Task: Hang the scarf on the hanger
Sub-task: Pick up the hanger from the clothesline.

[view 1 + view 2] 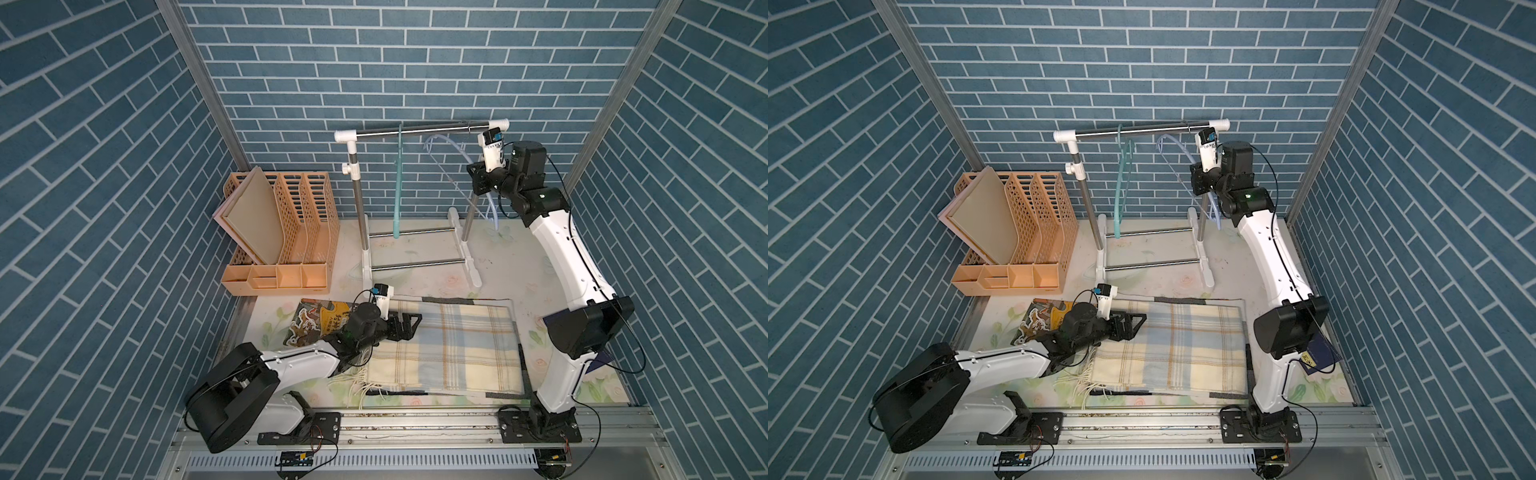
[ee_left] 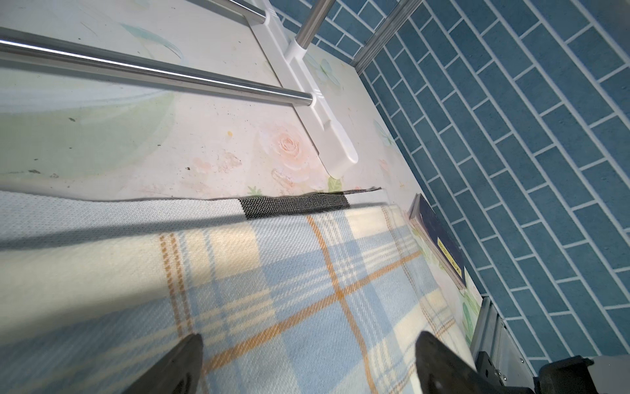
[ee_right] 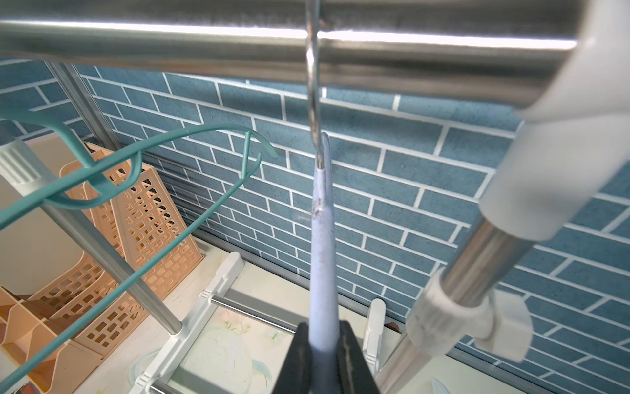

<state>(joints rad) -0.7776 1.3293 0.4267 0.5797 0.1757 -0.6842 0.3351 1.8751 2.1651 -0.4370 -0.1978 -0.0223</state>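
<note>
Under rail, right fingers clamped on blue hanger; left fingers wide apart over scarf

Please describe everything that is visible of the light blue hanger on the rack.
The hanger is thin light blue plastic, as it looks, with a metal wire hook. The hook sits over the steel rail near its right end, and the body hangs below. The right gripper is shut on the body. Nothing hangs on it; the teal hanger hangs apart.

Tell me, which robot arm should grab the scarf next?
Left. The left end effector is open right above the plaid scarf; the right end effector is busy, shut on the pale blue hanger at the rail.
</note>
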